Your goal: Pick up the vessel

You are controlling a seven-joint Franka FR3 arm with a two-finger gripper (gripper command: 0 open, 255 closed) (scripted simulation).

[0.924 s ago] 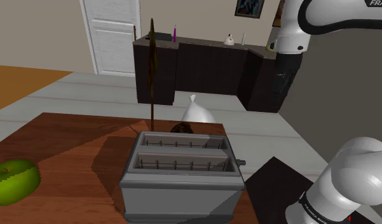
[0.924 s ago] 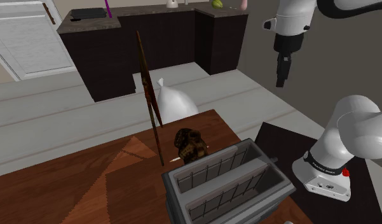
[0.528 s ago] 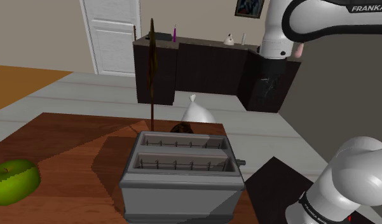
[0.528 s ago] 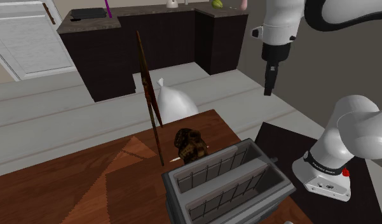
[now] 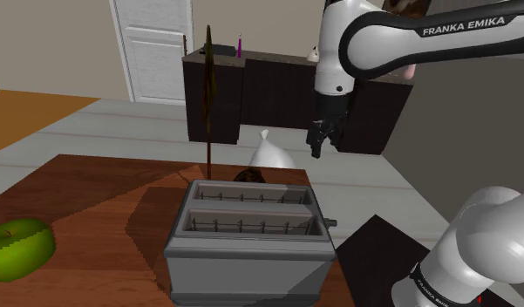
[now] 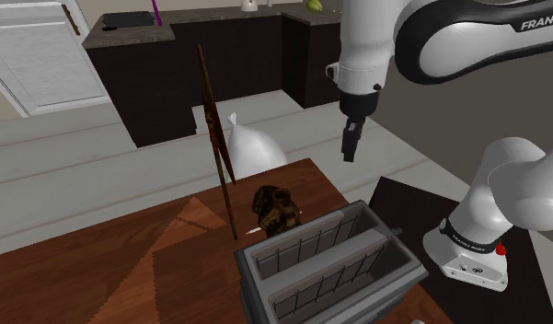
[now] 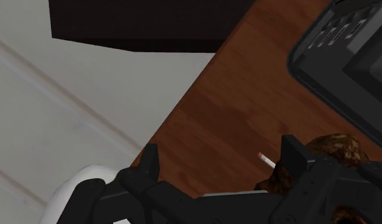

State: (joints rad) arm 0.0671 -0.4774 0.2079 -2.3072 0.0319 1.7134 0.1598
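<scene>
The vessel (image 6: 276, 210) is a small, lumpy dark brown thing on the wooden table (image 6: 127, 267), just behind the toaster. In the shoulder view the vessel (image 5: 249, 176) peeks over the toaster's far edge. A tall thin brown stalk (image 6: 213, 120) rises beside it. My black gripper (image 6: 348, 155) hangs in the air above the table's far corner, to the second exterior view's right of the vessel and well above it. In the wrist view the gripper (image 7: 220, 159) is open with nothing between its fingers, and the vessel (image 7: 335, 149) lies just outside one finger (image 7: 291, 156).
A grey two-slot toaster (image 5: 248, 235) takes up the table's near part. A white tied bag (image 5: 270, 155) sits on the floor past the table's far edge. A green apple (image 5: 16, 249) lies at the shoulder view's lower left. Dark cabinets (image 5: 277, 96) stand behind.
The arm has swung toward the shoulder view's left and come lower, carrying the gripper from beside the cabinets to above the table's far corner. Nothing on the table moved.
</scene>
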